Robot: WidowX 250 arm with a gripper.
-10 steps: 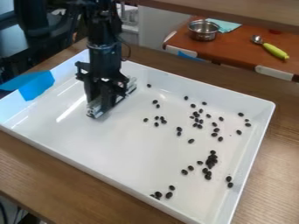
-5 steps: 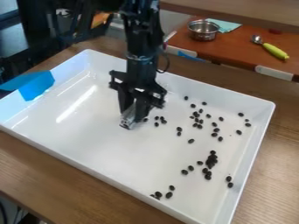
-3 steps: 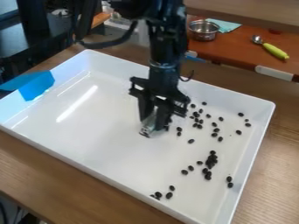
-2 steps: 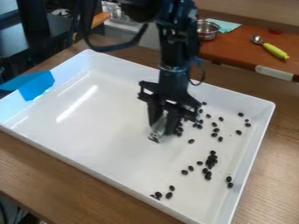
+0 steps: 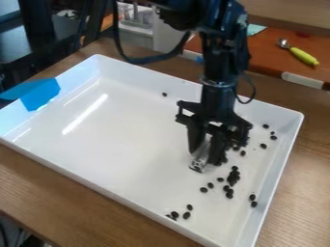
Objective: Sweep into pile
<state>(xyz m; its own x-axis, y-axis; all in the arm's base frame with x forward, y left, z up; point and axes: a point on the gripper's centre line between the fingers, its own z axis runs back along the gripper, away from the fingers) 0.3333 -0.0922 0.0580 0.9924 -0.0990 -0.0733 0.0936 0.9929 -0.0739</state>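
With our gripper [image 5: 208, 150] clamped around a silvery bar [image 5: 199, 162], we judge ourselves mid-sweep, the dark beans [image 5: 232, 179] lying just beside it and nearer the camera in the tray [image 5: 122, 144], so next we need a low, even push gathering them without scattering.

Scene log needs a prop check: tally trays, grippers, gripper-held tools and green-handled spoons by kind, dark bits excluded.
White tray: 1
Black gripper: 1
Silvery tool in the gripper: 1
Green-handled spoon: 1
Total: 4
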